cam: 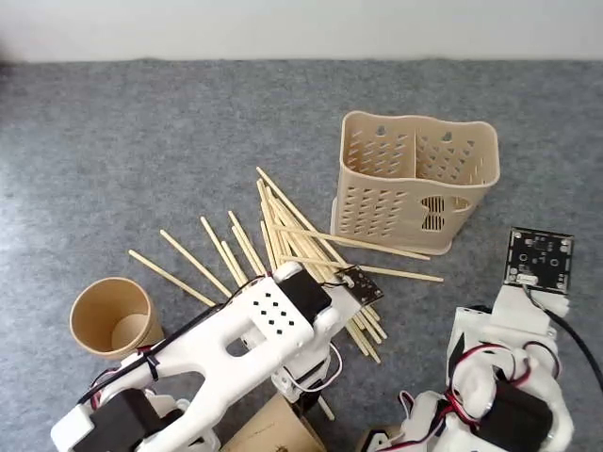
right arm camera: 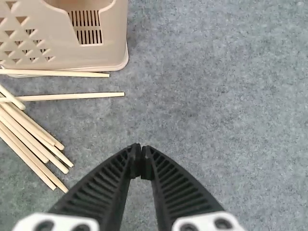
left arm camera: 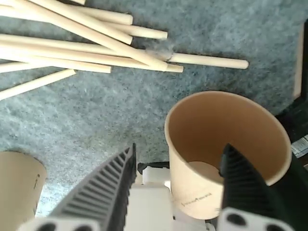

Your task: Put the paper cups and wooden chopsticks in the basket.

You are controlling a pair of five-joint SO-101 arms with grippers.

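Chopsticks [cam: 311, 254] of pale wood lie fanned on the grey surface [cam: 141, 141], just left of the beige perforated basket [cam: 415, 184]. We cannot tell what its two compartments hold. A brown paper cup [cam: 113, 315] stands upright at the near left. Our left claw [left arm camera: 179, 149] gapes wide, one finger outside a second cup [left arm camera: 226, 144], one over its mouth; the cup's side print is unreadable. Our right claw [right arm camera: 140, 149] is pinched together over bare surface.
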